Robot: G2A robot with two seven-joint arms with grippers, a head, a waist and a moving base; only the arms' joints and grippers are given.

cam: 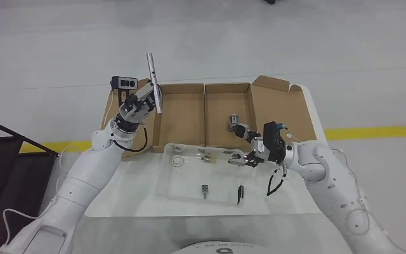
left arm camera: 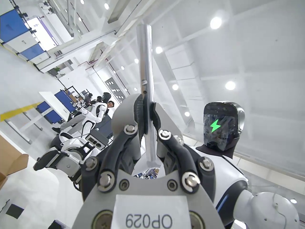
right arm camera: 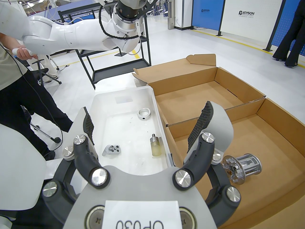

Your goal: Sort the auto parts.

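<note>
Top view: left gripper (cam: 144,95) holds rod (cam: 154,79) up over the box (cam: 184,120), at its left flap.
Left wrist view: clamped near rod's lower end; stiff, smooth, likely slippery.
Right wrist view: right gripper (right arm camera: 147,109) wide, empty, above tray (right arm camera: 119,94) edge.

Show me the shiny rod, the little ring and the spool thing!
rod (left arm camera: 145,67): left wrist view, middle of its shaft.
ring (right arm camera: 143,117): right wrist view, its front wall.
spool (right arm camera: 247,165): right wrist view, its ribbed middle.
</note>
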